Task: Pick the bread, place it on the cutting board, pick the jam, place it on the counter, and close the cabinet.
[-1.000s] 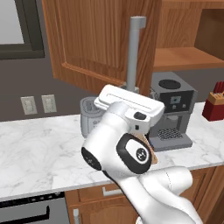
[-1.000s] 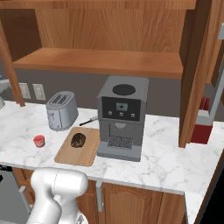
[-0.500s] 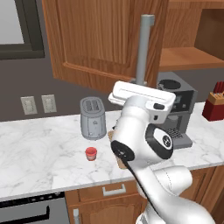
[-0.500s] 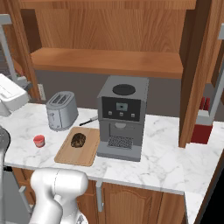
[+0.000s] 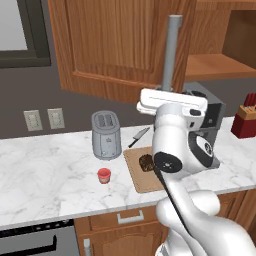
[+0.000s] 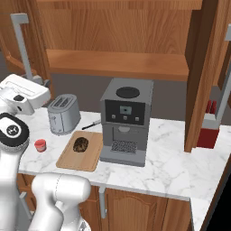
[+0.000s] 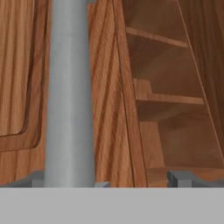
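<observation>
Two-finger gripper (image 7: 135,178) with fingers spread and holding nothing, at frame bottom before the reddish-brown wooden cabinet door's (image 5: 120,45) grey bar handle (image 7: 70,92), which rises above its left finger

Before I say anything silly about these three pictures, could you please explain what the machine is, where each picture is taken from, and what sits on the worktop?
It is a white robot arm on a driving base, in a rendered kitchen. Two cameras ride on the base, behind the arm to its left and right. The third looks along the gripper, close to the grey handle of the open cabinet door.

On the marble counter stand a toaster and a coffee machine. The bread lies on the cutting board; the jam stands on the counter, left of it. A knife lies behind the board. The gripper is not gripping the handle.
</observation>
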Robot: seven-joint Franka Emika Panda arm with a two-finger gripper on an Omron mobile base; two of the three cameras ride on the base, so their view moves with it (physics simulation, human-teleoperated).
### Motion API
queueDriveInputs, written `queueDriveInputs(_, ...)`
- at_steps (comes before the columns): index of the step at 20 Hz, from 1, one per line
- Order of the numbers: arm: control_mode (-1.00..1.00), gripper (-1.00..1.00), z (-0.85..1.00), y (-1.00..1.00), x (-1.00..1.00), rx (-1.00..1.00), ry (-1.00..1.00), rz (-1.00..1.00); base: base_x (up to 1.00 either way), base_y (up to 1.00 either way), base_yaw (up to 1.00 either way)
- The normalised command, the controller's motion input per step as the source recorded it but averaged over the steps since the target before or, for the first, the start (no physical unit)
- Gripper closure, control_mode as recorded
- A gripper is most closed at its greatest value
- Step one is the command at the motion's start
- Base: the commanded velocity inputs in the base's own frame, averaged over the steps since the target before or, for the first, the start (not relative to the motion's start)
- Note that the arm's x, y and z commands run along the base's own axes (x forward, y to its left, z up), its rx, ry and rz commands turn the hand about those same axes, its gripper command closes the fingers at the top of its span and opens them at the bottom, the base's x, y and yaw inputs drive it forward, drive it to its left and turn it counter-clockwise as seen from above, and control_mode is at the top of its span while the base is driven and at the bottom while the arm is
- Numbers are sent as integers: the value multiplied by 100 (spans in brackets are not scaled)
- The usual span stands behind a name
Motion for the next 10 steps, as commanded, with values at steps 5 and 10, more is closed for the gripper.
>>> queueDriveInputs(5, -100, -100, -7, -29, 32, 0, 0, 11, 0, 0, 0)
queueDriveInputs(10, -100, -100, -11, -27, 35, 0, 0, 11, 0, 0, 0)
